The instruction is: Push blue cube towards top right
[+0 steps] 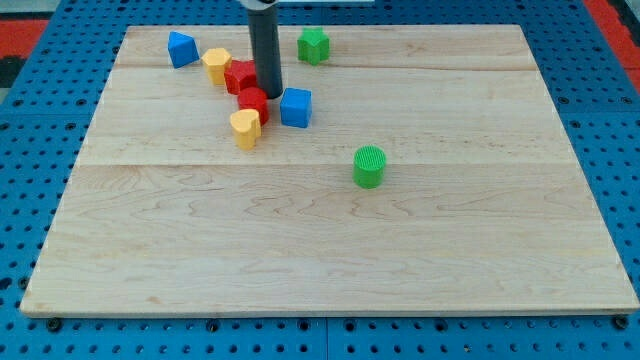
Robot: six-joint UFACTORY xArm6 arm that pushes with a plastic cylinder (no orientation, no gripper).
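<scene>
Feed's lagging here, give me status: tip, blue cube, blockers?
My tip at blue cube's left edge. Red blocks crowd tip's left. Green star block sits toward top, off the top-right path.

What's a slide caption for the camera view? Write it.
My tip rests just left of the blue cube, beside two red blocks.

my tip [270,94] sits just left of the blue cube [296,107], against the red blocks [247,88]. yellow heart [245,127] below; green cylinder [369,166] well apart on the wooden board [330,250].
</scene>
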